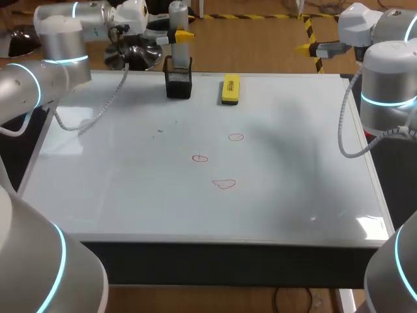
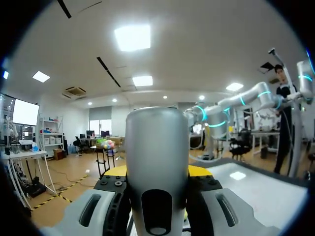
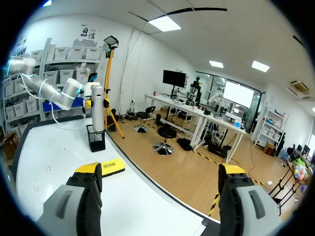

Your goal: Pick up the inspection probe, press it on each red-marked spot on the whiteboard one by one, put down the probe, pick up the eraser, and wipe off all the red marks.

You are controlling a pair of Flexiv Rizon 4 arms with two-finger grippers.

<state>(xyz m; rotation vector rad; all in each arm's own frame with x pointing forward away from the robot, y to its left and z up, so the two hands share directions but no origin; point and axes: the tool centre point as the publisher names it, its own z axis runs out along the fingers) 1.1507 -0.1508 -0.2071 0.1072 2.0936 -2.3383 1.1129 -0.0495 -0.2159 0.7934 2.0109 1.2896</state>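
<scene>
Pinching the inspection probe (image 1: 177, 16) at the far left of the tabletop (image 1: 365, 244) is the left gripper (image 1: 184, 36). The left wrist view confirms the hold: yellow-tipped fingers (image 2: 114, 171) are pressed against both sides of the grey barrel. The probe stands upright over the black mesh holder (image 1: 178, 81), and I can't tell whether its lower end is clear of the rim.

So this looks like the pick-up, and the call here is a straight vertical lift. Keep the barrel plumb so its tip doesn't snag the mesh and drag the holder along, and only then swing toward the near side.

It's a smooth, round-topped grey cylinder that looks rigid and a little slick, so a firm squeeze matters.

Moving right, three small red marks (image 1: 200, 158) sit in a loose cluster mid-whiteboard (image 1: 117, 182), all thin red outlines and none yet wiped. The yellow eraser (image 1: 230, 89) lies flat at the far edge, near the holder's right side but not touching it.

Far right, the right gripper (image 3: 160, 172) hangs beyond the tabletop's far corner, fingers (image 3: 88, 171) spread wide with nothing between them.
</scene>
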